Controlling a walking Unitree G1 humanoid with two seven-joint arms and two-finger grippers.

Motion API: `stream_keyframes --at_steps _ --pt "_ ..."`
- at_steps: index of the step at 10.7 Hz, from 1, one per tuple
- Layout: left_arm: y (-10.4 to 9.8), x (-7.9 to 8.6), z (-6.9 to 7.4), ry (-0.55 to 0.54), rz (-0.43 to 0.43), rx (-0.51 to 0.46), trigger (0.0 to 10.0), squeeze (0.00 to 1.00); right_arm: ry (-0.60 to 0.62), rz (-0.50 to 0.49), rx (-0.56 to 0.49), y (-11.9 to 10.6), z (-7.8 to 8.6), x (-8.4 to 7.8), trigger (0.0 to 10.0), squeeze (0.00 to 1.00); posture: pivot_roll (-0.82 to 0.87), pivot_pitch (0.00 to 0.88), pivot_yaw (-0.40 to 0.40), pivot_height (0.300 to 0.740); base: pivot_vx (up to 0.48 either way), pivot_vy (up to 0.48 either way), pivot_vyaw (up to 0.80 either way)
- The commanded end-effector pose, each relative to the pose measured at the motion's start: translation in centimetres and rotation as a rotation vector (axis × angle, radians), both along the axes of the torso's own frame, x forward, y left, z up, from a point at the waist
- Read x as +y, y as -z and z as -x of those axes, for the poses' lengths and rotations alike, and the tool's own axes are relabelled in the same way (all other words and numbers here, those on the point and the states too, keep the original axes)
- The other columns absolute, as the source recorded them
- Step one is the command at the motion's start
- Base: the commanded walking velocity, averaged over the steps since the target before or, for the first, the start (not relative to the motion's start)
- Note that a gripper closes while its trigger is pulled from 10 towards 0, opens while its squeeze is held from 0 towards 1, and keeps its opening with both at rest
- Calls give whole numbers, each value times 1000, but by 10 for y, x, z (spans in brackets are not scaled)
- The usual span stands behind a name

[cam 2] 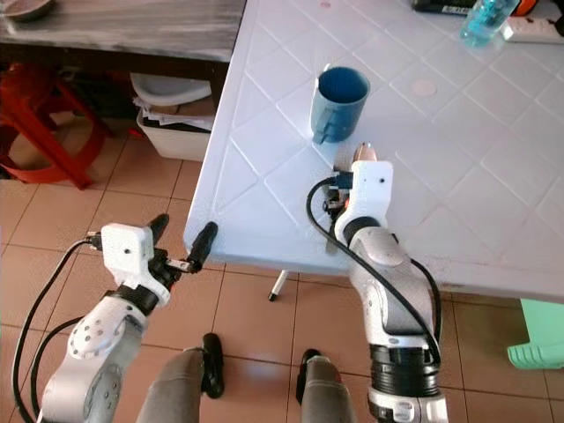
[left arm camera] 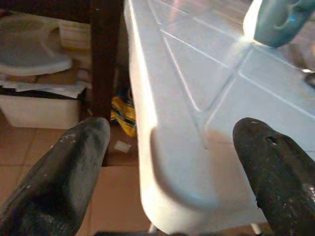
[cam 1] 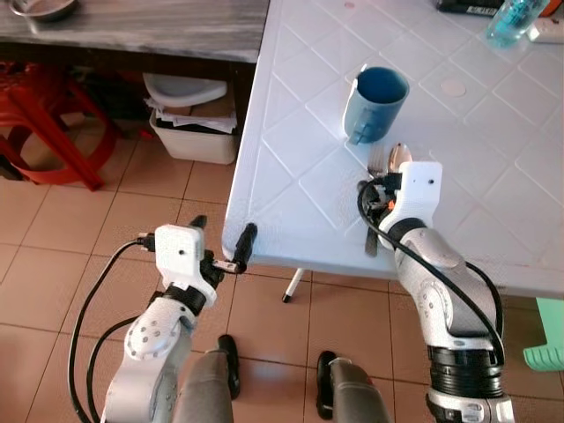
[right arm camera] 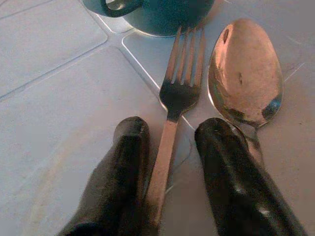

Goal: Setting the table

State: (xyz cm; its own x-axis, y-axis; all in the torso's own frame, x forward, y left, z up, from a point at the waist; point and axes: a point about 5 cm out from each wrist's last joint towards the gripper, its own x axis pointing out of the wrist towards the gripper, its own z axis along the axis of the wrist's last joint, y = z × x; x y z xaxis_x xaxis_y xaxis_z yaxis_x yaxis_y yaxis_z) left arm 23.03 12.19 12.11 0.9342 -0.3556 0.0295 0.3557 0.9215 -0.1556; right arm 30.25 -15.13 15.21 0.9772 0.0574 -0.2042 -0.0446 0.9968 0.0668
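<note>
A blue cup (cam 1: pixel 377 101) stands on the white table (cam 1: pixel 291 159), handle toward me. Just in front of it a fork (right arm camera: pixel 182 73) and a spoon (right arm camera: pixel 246 73) lie side by side, heads pointing at the cup. My right gripper (right arm camera: pixel 172 130) rests low on the table with its fingers narrowly open on either side of the fork's handle; the spoon's handle runs beside the outer finger. My left gripper (cam 1: pixel 224 227) is open at the table's near left corner, one finger past the edge, holding nothing.
Left of the table are a red stool (cam 1: pixel 44 123) and a white bin of papers (cam 1: pixel 194 123) under a grey counter (cam 1: pixel 141 26). A blue bottle (cam 1: pixel 515 18) stands at the table's far right. A green stool (cam 1: pixel 546 344) is on the floor to the right.
</note>
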Motion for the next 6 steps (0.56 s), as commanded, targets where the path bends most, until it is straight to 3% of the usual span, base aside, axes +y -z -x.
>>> stream_keyframes --at_steps 1,6 --pt "-3 -2 4 41 15 -4 10000 0 45 13 172 36 8 -11 0 0 -23 292 -9 740 0 0 0" --pt "-1 -3 7 102 14 5 10000 0 78 4 222 50 13 -20 0 0 -22 291 -7 740 0 0 0"
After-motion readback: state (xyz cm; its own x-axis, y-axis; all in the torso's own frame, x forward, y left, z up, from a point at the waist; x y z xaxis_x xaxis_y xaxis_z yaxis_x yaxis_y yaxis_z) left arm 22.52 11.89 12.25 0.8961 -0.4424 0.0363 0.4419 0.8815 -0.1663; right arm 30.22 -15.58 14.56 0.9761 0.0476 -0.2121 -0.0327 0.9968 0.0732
